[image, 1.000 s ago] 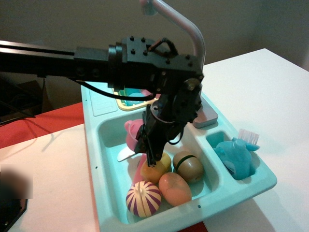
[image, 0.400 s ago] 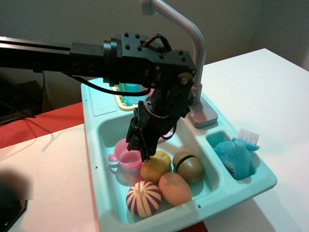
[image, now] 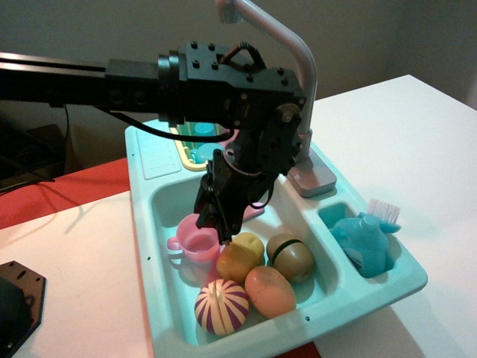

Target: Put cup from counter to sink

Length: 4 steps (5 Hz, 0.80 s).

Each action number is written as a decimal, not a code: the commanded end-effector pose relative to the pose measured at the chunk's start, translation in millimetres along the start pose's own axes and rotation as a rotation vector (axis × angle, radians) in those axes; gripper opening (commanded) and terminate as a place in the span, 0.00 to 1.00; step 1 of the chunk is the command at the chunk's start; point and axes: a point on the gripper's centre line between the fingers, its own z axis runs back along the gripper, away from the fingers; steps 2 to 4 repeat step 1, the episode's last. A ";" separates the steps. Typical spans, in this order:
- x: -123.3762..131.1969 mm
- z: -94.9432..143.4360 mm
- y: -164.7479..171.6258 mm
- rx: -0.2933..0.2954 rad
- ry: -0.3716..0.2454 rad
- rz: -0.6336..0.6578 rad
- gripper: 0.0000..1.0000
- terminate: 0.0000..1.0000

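Note:
The small light-pink cup [image: 194, 245] stands upright on the floor of the light-teal sink [image: 147, 246], at its left side, handle pointing left. My gripper [image: 215, 227] hangs just above the cup's right rim, fingers pointing down and spread, with nothing between them. The ribbed teal counter ledge [image: 157, 158] at the back left corner has no cup on it. The grey faucet [image: 301, 66] arches over the arm.
In the sink's front lie a yellow toy [image: 240, 257], an olive one [image: 292, 258], an orange egg [image: 270, 291] and a purple striped ball [image: 221, 306]. A blue brush [image: 367, 240] fills the side compartment. A yellow dish rack [image: 195, 158] stands behind.
The cup, held tilted in the gripper a second ago, was lowered onto the sink floor and let go. The gripper has since lifted slightly off it.

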 end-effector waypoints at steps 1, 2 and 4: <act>-35.7 56.2 18.6 0.016 -0.149 0.064 1.00 1.00; -35.7 56.2 18.6 0.016 -0.149 0.064 1.00 1.00; -35.7 56.2 18.6 0.016 -0.149 0.064 1.00 1.00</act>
